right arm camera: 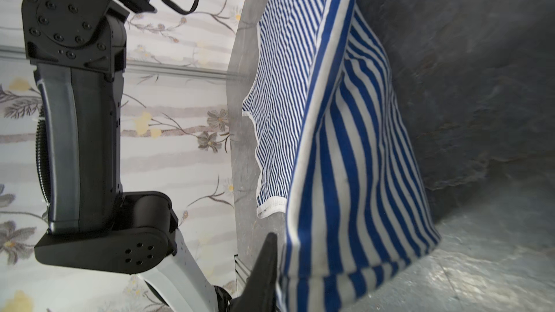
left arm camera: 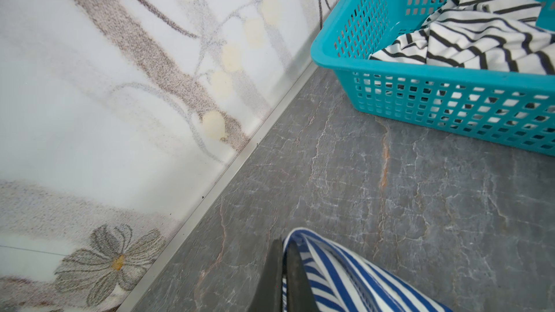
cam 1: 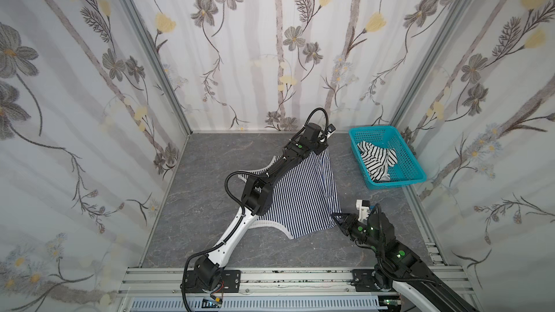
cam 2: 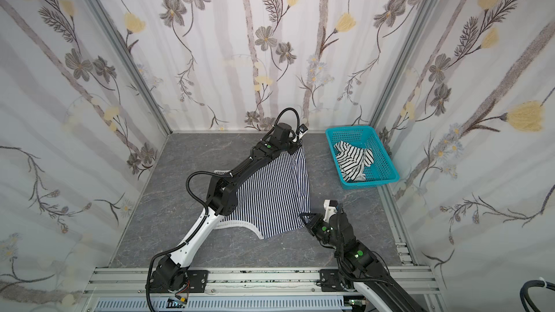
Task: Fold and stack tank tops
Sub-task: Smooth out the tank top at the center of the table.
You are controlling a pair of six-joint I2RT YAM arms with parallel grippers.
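Left wrist view: left end effector (left arm camera: 285,243) pinches soft fine-striped tank top (left arm camera: 360,280); right end effector (cam 1: 337,217) likewise.

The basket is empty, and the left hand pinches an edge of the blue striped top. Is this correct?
Not quite. The basket is not empty: a crumpled white top with black stripes lies in it, as the left wrist view shows clearly. The left hand does pinch the blue striped top.

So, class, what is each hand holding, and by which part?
The navy-striped tank top: the left hand pinches its far hem corner, the right hand its near hem corner.
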